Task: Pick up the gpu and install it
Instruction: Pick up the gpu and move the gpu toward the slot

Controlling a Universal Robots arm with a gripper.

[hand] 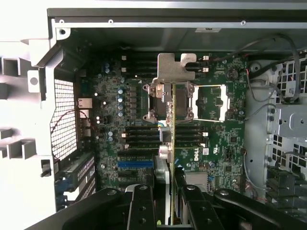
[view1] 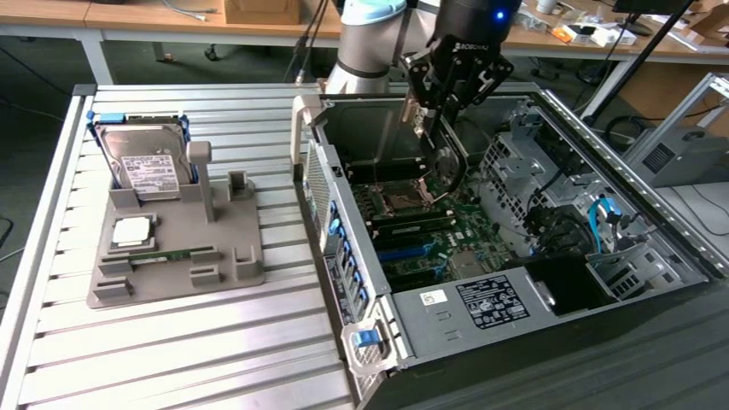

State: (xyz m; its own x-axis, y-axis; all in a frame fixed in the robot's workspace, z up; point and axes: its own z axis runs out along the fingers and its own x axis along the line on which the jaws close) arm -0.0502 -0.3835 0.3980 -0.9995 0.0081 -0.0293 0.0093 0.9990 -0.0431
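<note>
You see the gpu [hand: 173, 143] as a thin green edge under a silver bracket [hand: 171, 67], in the black gripper [hand: 168, 206], against a green motherboard [hand: 225, 139] with black slots and one bright blue slot [hand: 134, 164]. The vent grille [hand: 63, 115] shows a fine grid of holes, and the case latch [view1: 364, 336] and a cable [view1: 603, 213] are blue. Your table [view1: 171, 359] is pale grey, ribbed in long parallel slats; the fixture [view1: 234, 265] on it is grey, its hard drive [view1: 146, 162] silver with a white label [view1: 152, 173] and blue frame [view1: 108, 117].

Green gpu [hand: 171, 143] held vertical, edge-down over the motherboard [hand: 220, 143].
</note>
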